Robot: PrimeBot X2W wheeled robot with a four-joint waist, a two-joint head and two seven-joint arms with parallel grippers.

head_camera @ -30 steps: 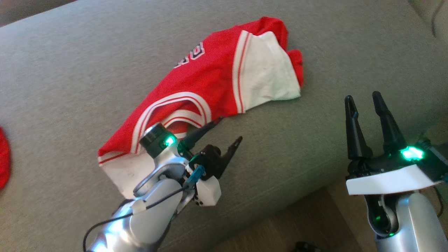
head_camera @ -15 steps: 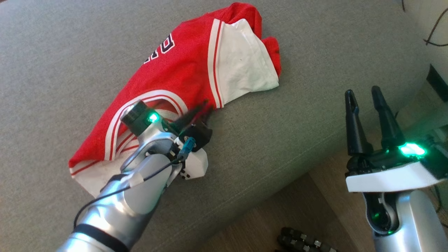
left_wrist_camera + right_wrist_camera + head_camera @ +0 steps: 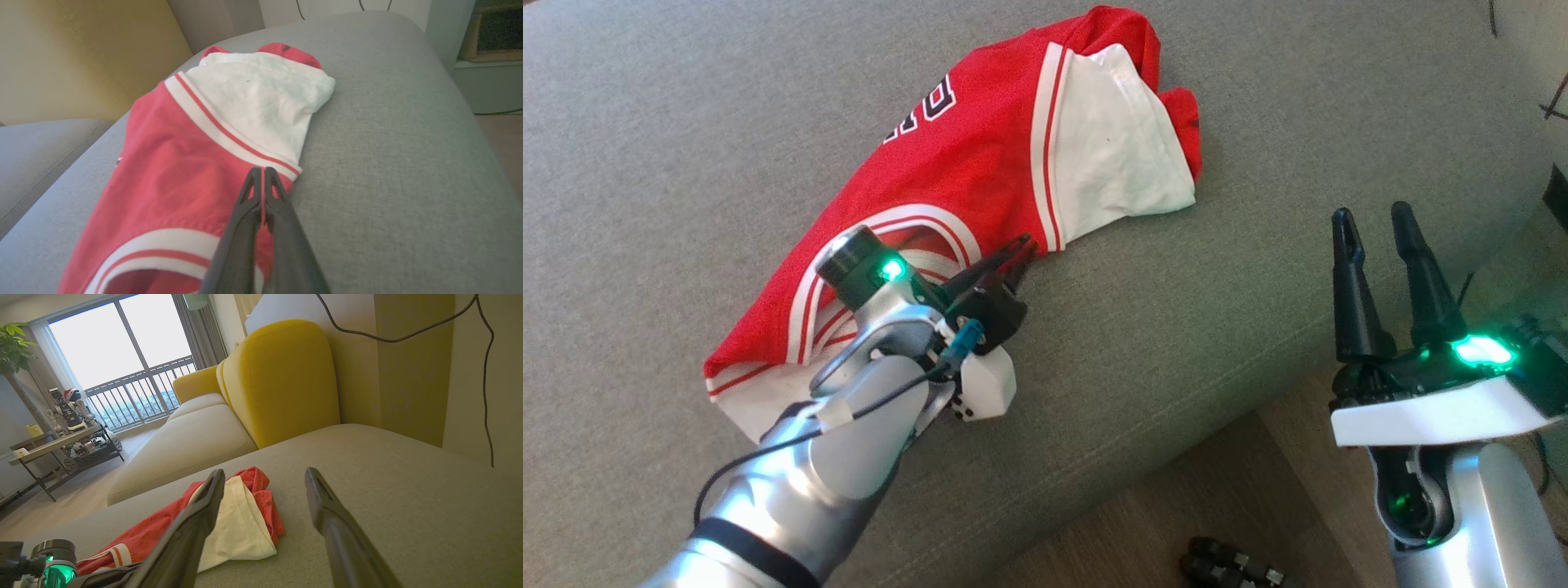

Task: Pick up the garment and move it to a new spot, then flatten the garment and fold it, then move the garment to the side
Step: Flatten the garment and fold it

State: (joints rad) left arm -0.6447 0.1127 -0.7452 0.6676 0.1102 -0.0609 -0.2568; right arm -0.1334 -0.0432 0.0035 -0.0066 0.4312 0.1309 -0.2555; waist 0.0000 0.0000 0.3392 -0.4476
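The garment (image 3: 980, 163) is a red jersey with white sleeves and striped trim, lying crumpled on the grey sofa seat (image 3: 686, 163). My left gripper (image 3: 1023, 245) is shut, its tips pinching the jersey's near edge by the striped sleeve seam. In the left wrist view the closed fingers (image 3: 260, 171) meet on the red cloth (image 3: 175, 163), with a sliver of red showing between them. My right gripper (image 3: 1372, 219) is open and holds nothing, off the sofa's front edge to the right. The right wrist view shows its spread fingers (image 3: 265, 477) aimed toward the jersey's (image 3: 237, 514) white sleeve.
The sofa's front edge runs diagonally, with wooden floor (image 3: 1160, 523) below it and a dark object (image 3: 1225, 563) on the floor. A yellow backrest (image 3: 282, 375) stands behind the seat. A black cable (image 3: 486, 375) hangs on the wall, and a side table (image 3: 61, 437) stands further off.
My left gripper has gone from open to shut at the jersey's near edge. The head camera shifted, so the whole picture moved. The right gripper stayed open.
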